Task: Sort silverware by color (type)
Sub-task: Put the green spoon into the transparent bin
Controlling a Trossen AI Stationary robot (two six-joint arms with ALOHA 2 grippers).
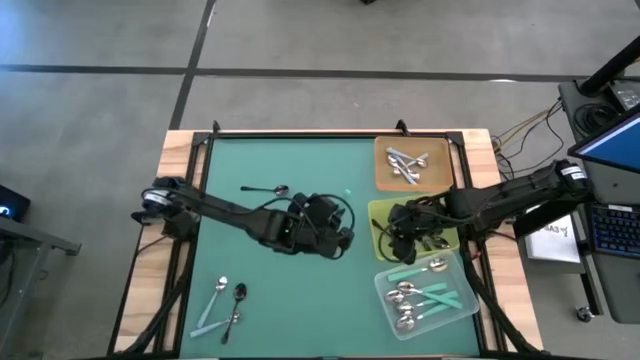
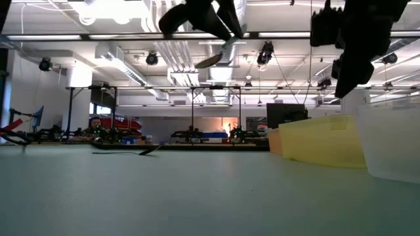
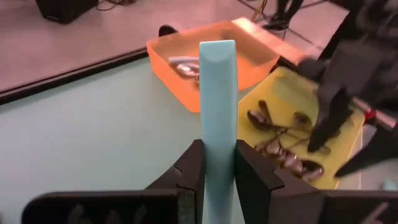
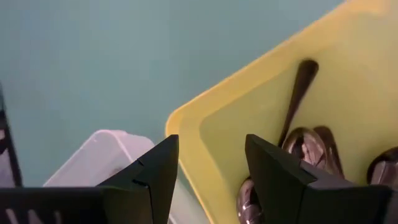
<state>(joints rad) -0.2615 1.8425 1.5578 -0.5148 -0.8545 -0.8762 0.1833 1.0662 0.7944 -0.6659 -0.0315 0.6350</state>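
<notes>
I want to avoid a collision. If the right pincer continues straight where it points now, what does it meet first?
Probably the yellow tray: the open right pincer points at its near corner rim, with dark spoons just inside. Depth is unclear.

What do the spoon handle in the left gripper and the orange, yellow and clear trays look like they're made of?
Teal spoon handle, clamped in the left gripper: likely plastic, with a matte, opaque, even pastel colour. Orange tray and yellow tray: probably plastic, slightly translucent with smooth moulded rims. Clear tray: see-through, glossy, probably plastic too; glass can't be ruled out.
</notes>
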